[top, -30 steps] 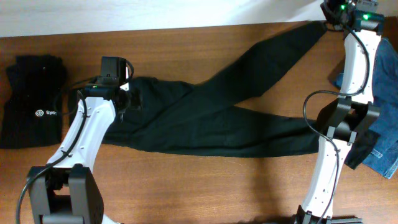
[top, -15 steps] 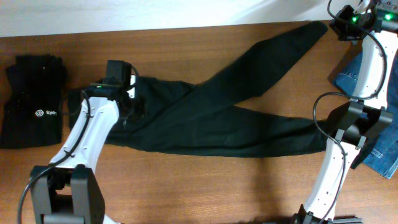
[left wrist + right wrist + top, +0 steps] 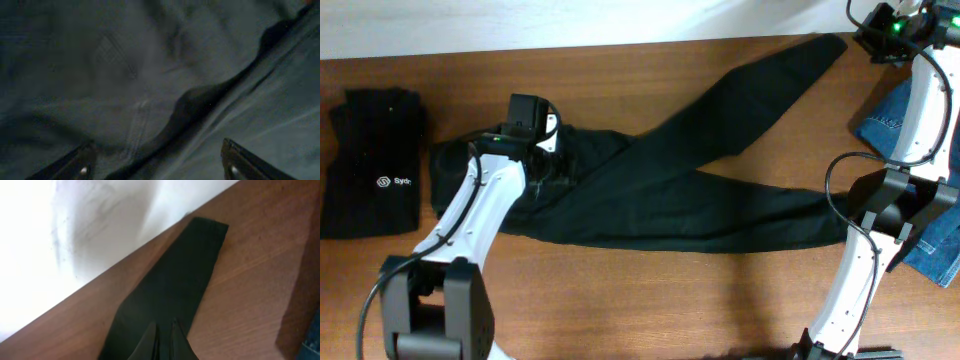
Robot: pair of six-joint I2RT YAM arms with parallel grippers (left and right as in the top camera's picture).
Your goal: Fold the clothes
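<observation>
The black trousers lie spread across the table, waist at the left. One leg runs up to the far right corner and the other runs right along the middle. My left gripper hovers low over the waist area. In the left wrist view it is open, with wrinkled black fabric between and under the fingers. My right gripper is at the far right corner, just past the upper leg's hem. In the right wrist view its fingers are shut and empty above that leg.
A folded black top with a small white logo lies at the left edge. Blue denim jeans lie at the right edge under the right arm. A white wall borders the table's far edge.
My left gripper moved right over the waist area. My right gripper moved back and away from the upper leg's hem, which now lies flat on the table.
</observation>
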